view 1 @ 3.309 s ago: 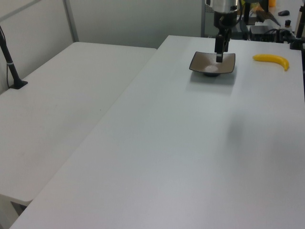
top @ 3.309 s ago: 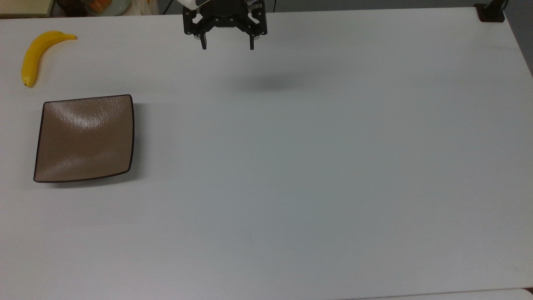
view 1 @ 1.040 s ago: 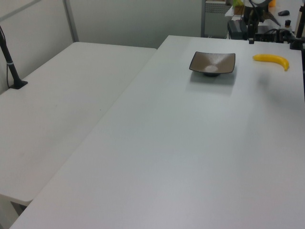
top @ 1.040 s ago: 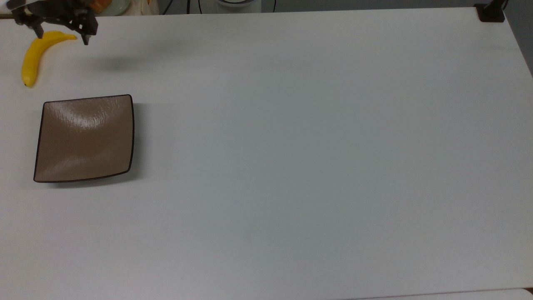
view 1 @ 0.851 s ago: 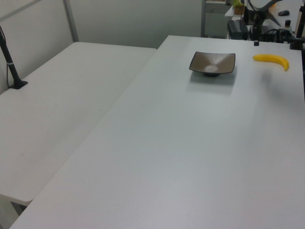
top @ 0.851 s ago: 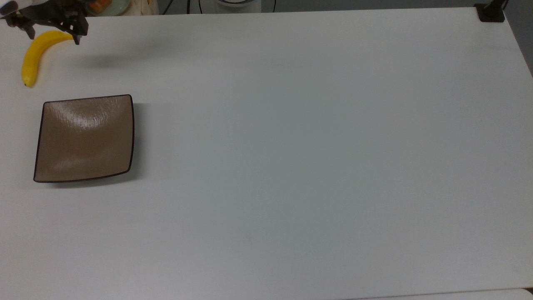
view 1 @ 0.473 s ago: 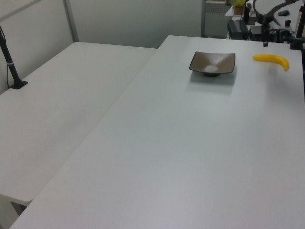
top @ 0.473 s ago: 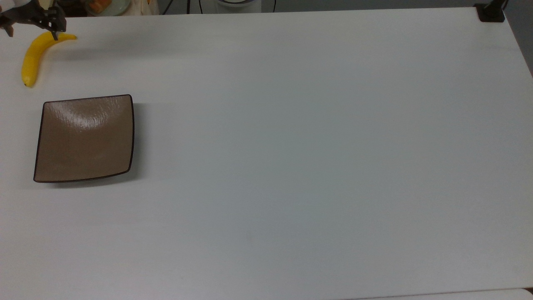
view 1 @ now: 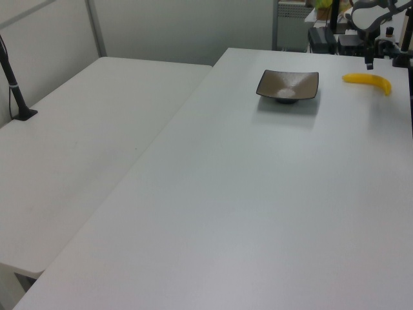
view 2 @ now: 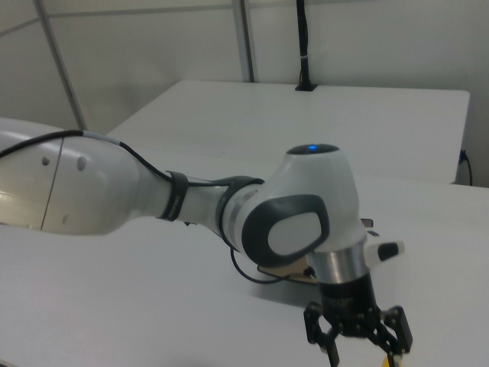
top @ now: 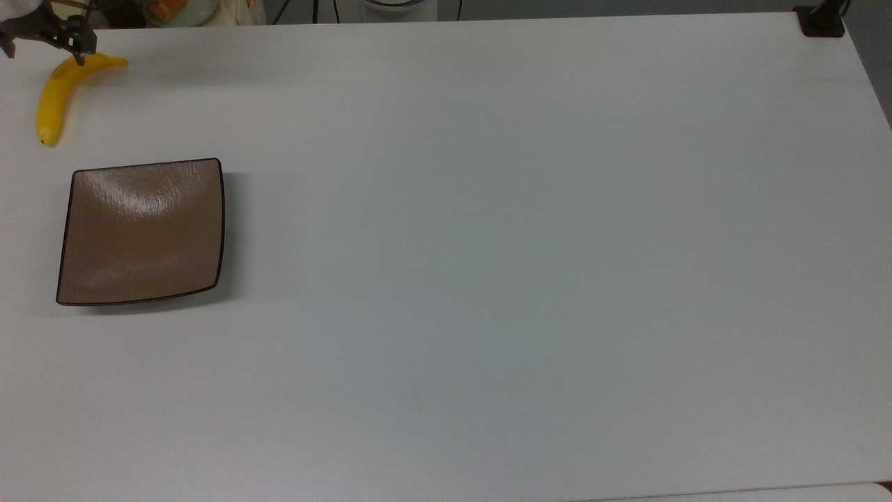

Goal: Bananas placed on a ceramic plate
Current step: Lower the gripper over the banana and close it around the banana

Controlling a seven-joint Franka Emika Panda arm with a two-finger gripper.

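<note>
Since the earlier frame, the gripper (top: 43, 50) had travelled from mid-counter to above the banana (top: 54, 97), fingers spread. The banana lay on the counter (top: 488, 244) near the plate (top: 143, 233). Descending off-centre near the stem could roll it away.

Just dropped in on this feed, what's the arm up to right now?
The arm is going for the banana, which lies on the white table near the top view's upper left corner, not yet picked up. The gripper hovers open over the banana's stem end. The brown ceramic plate sits empty on the table just below the banana in the top view, apart from it. Nothing has been placed so far.
</note>
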